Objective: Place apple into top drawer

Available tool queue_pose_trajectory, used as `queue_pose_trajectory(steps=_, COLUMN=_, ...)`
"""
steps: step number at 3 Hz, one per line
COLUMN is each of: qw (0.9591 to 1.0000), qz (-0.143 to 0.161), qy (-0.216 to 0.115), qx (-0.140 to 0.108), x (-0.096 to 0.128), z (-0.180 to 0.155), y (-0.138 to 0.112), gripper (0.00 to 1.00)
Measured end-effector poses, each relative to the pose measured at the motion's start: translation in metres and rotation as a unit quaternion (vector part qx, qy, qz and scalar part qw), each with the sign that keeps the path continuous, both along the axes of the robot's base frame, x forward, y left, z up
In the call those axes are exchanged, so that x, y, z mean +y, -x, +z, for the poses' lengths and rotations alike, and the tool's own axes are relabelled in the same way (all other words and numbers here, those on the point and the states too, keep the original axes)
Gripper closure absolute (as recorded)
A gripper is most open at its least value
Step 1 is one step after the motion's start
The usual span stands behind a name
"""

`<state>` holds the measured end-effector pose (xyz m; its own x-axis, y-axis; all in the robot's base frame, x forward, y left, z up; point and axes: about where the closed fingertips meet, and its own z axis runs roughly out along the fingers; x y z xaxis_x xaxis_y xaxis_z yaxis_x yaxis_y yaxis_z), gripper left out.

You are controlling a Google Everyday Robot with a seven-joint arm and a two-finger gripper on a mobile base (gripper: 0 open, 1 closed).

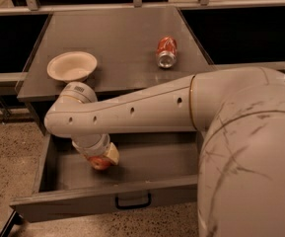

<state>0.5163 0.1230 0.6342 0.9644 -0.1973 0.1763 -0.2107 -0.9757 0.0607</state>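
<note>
1. My gripper [102,159] is down inside the top drawer [152,164], below the front edge of the bench [122,38], toward its left corner.
2. Jaws are opening around the apple [99,164] just above the drawer floor (contact unclear).
3. Risk: if I release too high, the round fruit may bounce or roll.
4. Risk: on lifting out, the arm could clip the bench's front edge near the bowl [72,65].
</note>
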Motion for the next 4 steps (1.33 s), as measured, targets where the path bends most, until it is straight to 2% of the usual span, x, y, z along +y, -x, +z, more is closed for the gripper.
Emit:
queue_pose_trajectory(steps=3, qw=1.0, qz=-0.002, qy=0.004, qx=-0.001, x=-0.0023, z=-0.0037, y=0.0007, gripper=0.12)
queue_pose_trajectory(steps=4, qw=1.0, qz=-0.002, qy=0.004, qx=-0.001, x=-0.0023, z=-0.0037, y=0.0007, gripper=0.0)
